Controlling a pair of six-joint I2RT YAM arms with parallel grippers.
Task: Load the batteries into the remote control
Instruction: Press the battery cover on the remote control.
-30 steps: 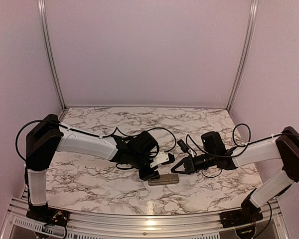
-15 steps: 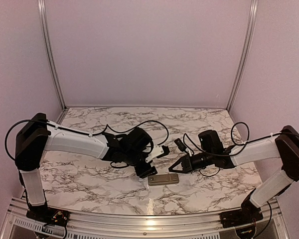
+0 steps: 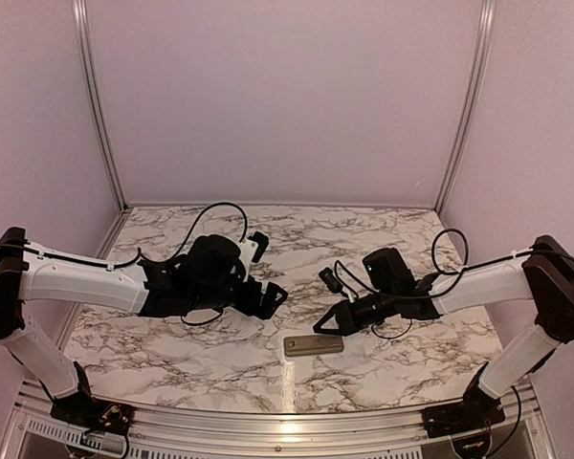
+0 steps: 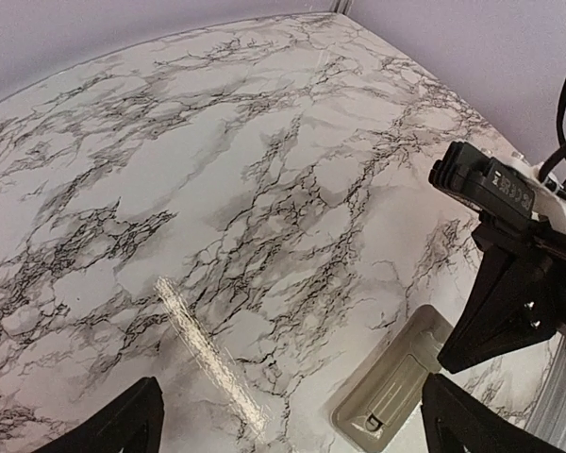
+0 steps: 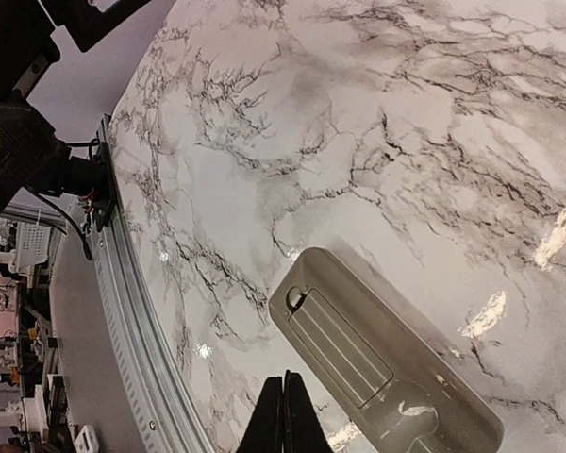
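Note:
The remote control lies grey back up near the table's front edge, with a ribbed cover seated over its recess. The batteries are out of view. My left gripper hangs open to the left of and behind the remote, with nothing between its fingers. In the left wrist view its black fingertips frame bare marble, and the remote lies just inside the right one. My right gripper is shut with nothing in it. Its tip hovers just beside the remote, apart from it.
An aluminium rail runs along the table's front edge close to the remote. The right arm's black gripper body stands just right of the remote in the left wrist view. Pale walls enclose the marble table at the back and sides.
My left gripper has pulled back and to the left, away from the remote, and its jaws have opened wide. My right gripper has edged left toward the remote and closed fully.

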